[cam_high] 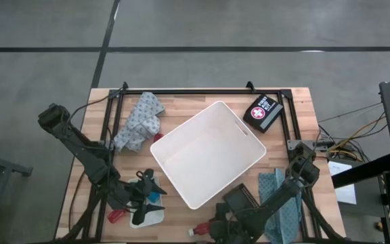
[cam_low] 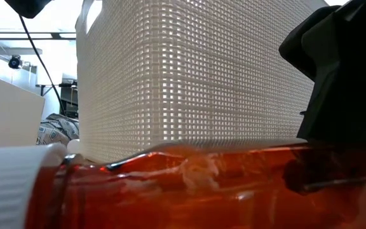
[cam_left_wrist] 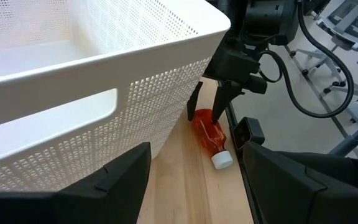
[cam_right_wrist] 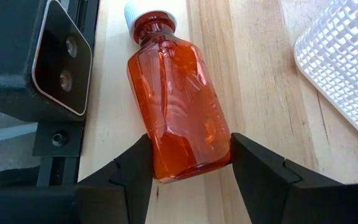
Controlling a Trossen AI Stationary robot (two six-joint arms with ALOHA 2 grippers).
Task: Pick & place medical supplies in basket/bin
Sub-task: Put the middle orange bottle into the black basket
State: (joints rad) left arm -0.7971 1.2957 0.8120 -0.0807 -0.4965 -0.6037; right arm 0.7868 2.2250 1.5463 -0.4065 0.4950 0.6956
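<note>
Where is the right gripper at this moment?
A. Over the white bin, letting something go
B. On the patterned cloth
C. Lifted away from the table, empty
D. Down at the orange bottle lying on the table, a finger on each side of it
D: the right wrist view shows the right gripper with its fingers on either side of the orange bottle, which lies on the wooden table beside the white bin.

orange bottle (cam_low: 189, 187) blurred and cropped close-up, bin (cam_low: 189, 76) top cut off
</note>
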